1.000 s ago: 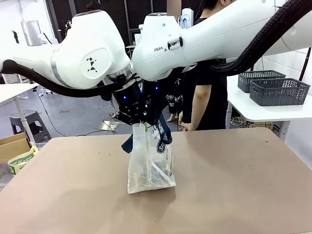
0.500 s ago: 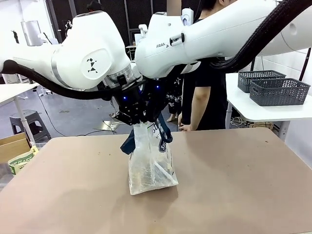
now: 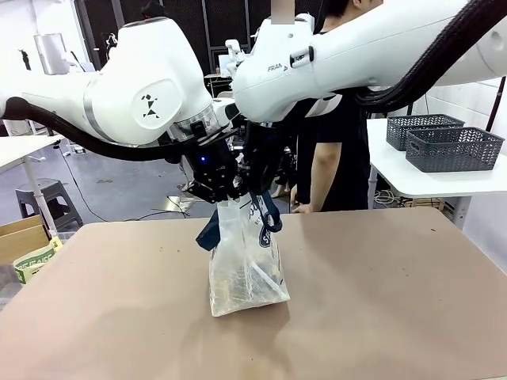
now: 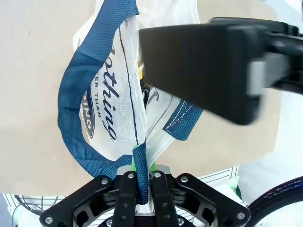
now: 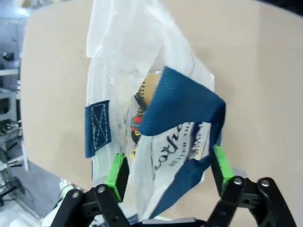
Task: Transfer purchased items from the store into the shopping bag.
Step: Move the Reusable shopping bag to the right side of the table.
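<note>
Since the shopping bag (image 3: 245,261) is limp, light plastic, its stitched straps (image 4: 71,99) look the surest hold. Left tool (image 4: 143,164) pinches one at the rim; right tool (image 5: 168,169) stands wide.

bright, even overhead room light, no hard shadows. only a soft, faint smudge on the table (image 3: 396,301) right under the shopping bag (image 3: 238,269) that hangs below the left gripper (image 4: 142,163). mild sheen on the white arm shells (image 3: 150,87) above it, not blown out. front view is sharp. left wrist view: bag print ahead of the fingers is crisp, while the black housing (image 4: 199,71) close to the lens is soft. right wrist view is softer overall. plastic ahead of the right gripper (image 5: 168,168) washes to near white, and the room off to its side is blurred. wide-lens stretch at the borders of both wrist views.
</note>
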